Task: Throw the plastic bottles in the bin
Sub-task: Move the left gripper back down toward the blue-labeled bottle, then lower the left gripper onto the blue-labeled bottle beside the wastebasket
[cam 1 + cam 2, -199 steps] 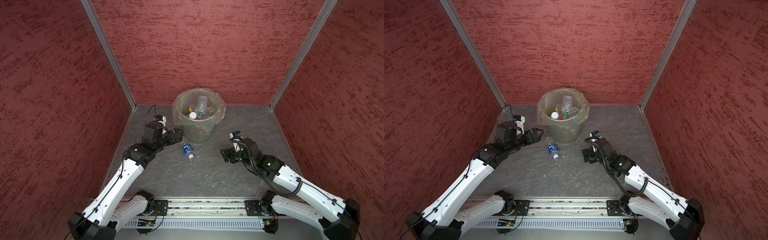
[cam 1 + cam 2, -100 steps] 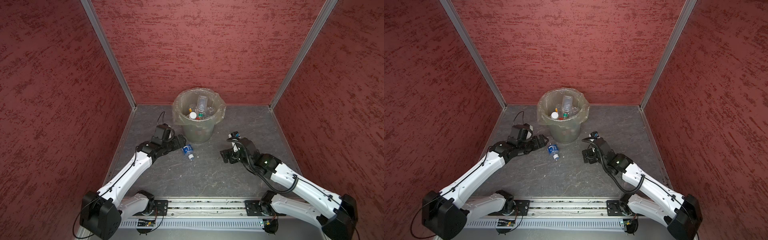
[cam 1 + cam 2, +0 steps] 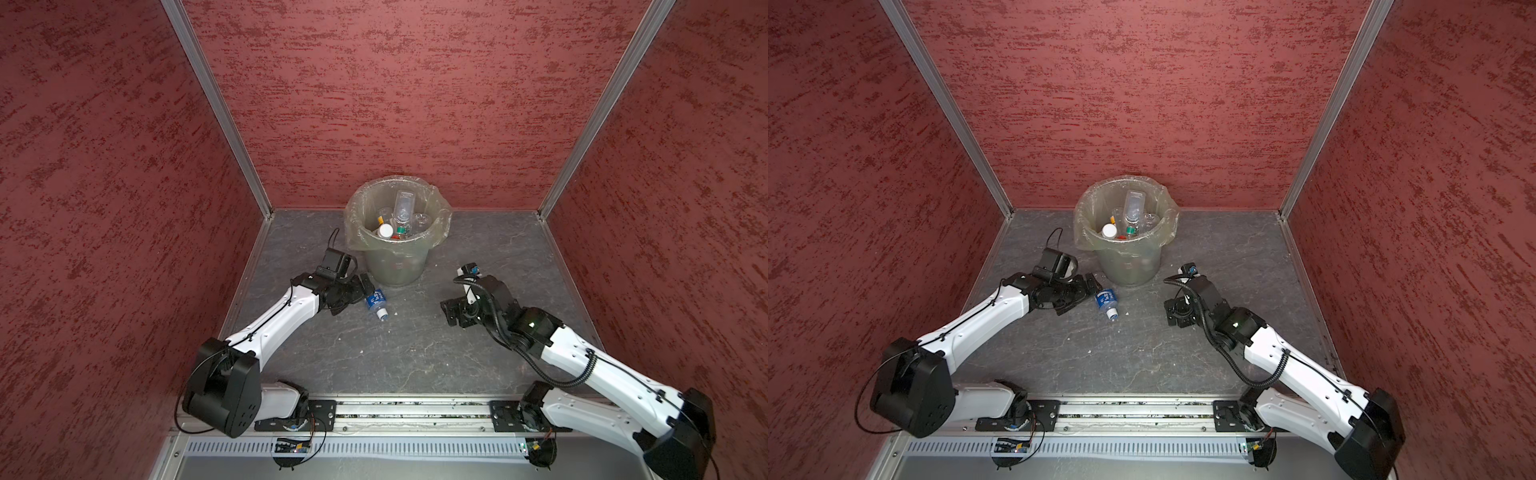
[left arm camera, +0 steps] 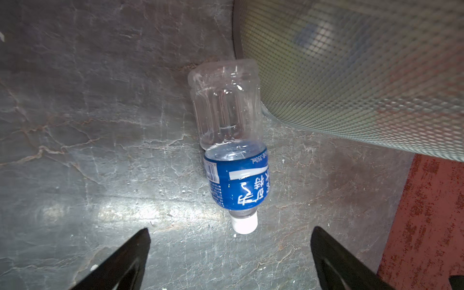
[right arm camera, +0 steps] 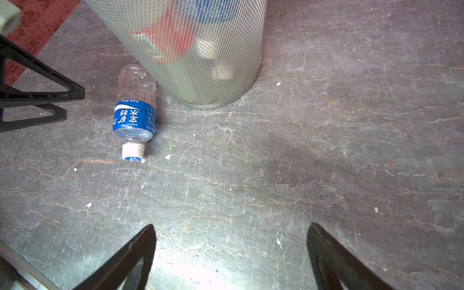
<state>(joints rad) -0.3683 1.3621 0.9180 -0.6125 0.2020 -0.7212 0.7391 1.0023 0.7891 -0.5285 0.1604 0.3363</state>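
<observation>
A clear plastic bottle [image 3: 376,302] [image 3: 1106,302] with a blue label and a white cap lies on its side on the grey floor, its base against the foot of the bin [image 3: 395,257] [image 3: 1129,262]. My left gripper [image 3: 360,294] [image 3: 1086,294] is low beside it and open. In the left wrist view the bottle [image 4: 233,155] lies just beyond my left gripper [image 4: 230,229], cap toward it, with nothing between the fingers. Several bottles [image 3: 401,216] lie inside the bag-lined bin. My right gripper [image 3: 451,311] [image 5: 231,226] hangs open over bare floor, right of the bin [image 5: 200,50].
Red textured walls [image 3: 124,208] close in the floor on three sides. A metal rail [image 3: 411,409] with both arm bases runs along the front edge. Small white crumbs [image 5: 167,157] dot the floor. The right wrist view shows the left fingers [image 5: 50,100] next to the bottle [image 5: 134,113].
My left arm has dropped and swung right, bringing its open gripper down to the lying bottle. The right arm has barely shifted. The bottle has not moved.
</observation>
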